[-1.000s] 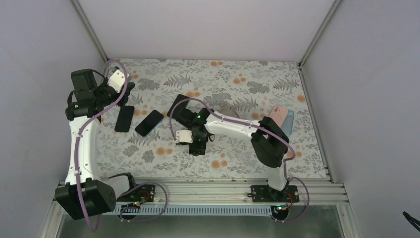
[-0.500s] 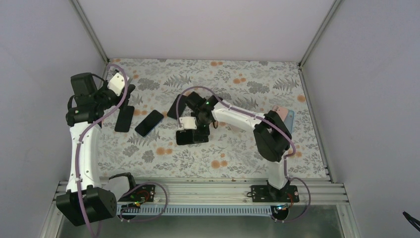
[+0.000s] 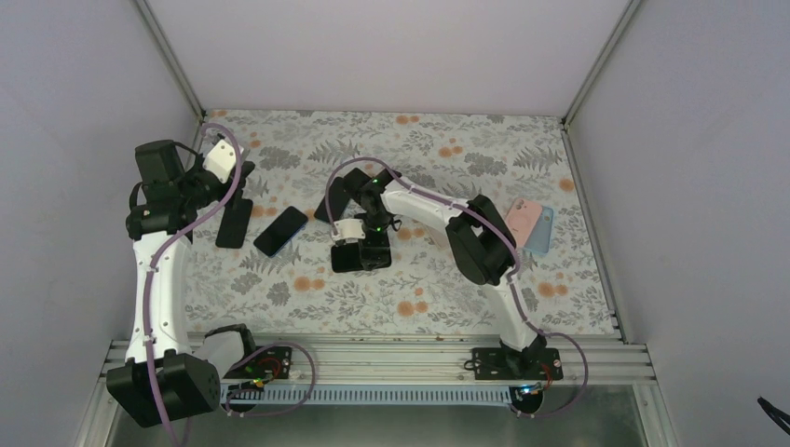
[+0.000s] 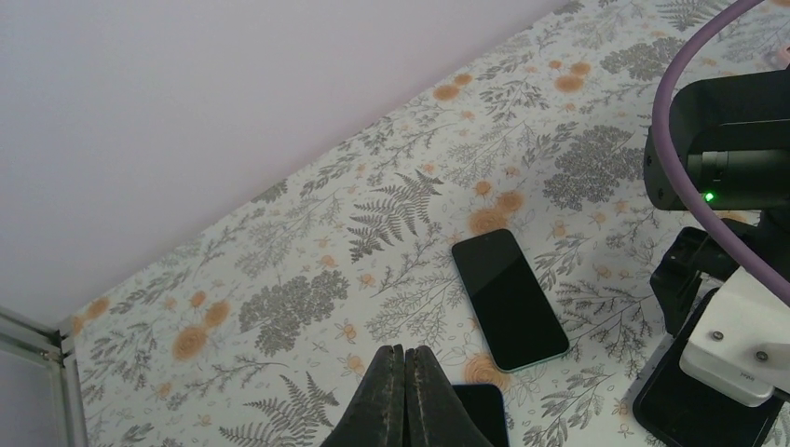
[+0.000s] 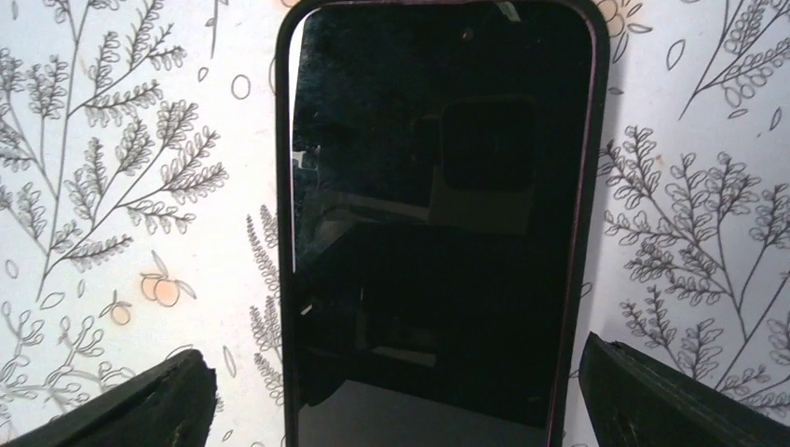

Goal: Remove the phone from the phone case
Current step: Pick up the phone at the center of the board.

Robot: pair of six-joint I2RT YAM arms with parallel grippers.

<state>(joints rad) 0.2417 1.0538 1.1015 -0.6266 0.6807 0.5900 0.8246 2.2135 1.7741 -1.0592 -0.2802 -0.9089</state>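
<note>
A black phone in a black case (image 5: 438, 233) lies screen up on the floral table. My right gripper (image 5: 401, 410) is open and hangs right above it, one finger (image 5: 140, 410) on each long side, not touching it. In the top view this gripper (image 3: 359, 247) is at the table's middle over the cased phone (image 3: 363, 261). My left gripper (image 4: 405, 372) is shut and empty, above the end of a black phone (image 4: 480, 410) at the left (image 3: 233, 223).
A dark phone with a green edge (image 4: 510, 298) lies beside the left one (image 3: 280, 231). Another black slab (image 3: 333, 198) lies behind the right gripper. A pink case and a blue case (image 3: 529, 223) lie at the right. Frame rails run along both sides.
My right wrist has swung back, and its gripper now points down over the cased phone lying crosswise. The left arm has barely moved.
</note>
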